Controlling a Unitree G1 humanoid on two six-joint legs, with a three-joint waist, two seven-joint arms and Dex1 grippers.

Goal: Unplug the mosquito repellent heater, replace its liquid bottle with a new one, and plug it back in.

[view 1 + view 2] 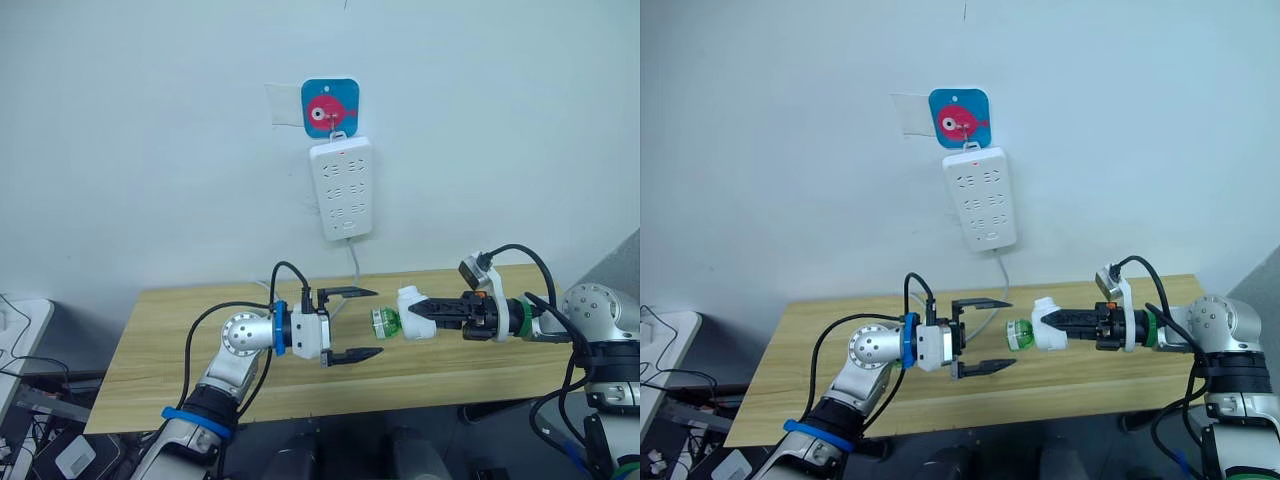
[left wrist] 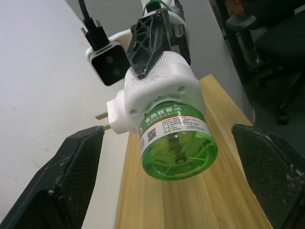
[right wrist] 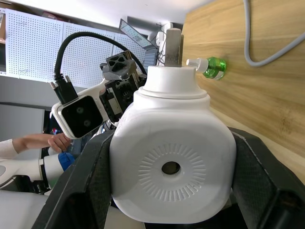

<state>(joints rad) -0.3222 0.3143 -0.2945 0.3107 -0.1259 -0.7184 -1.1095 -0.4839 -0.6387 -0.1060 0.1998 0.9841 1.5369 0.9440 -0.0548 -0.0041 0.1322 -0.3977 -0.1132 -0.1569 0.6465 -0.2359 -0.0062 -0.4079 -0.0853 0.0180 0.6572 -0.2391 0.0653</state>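
Left pincer (image 1: 352,323): held above the table (image 1: 180,340), fingers spread wide, nothing between them; aimed at the green bottle, a small gap remaining.

Right pincer (image 1: 424,310): held above the table, fingers pinching the mosquito repellent heater (image 1: 412,312) by its sides.

Mosquito repellent heater: white, rounded, held in the air over the table's middle, unplugged, metal prongs (image 2: 102,116) bare, round vent hole facing the right wrist.

Green bottle (image 1: 384,322): clear green, labelled, seated in the heater, base pointing at the left pincer.

Second small green bottle (image 3: 212,65): white-capped, lying on the table, near a grey cable (image 3: 267,51).

Power strip (image 1: 341,187): long, white, hung on the wall behind the table, below a blue hook plate (image 1: 329,107); its cable (image 1: 356,264) drops to the table.
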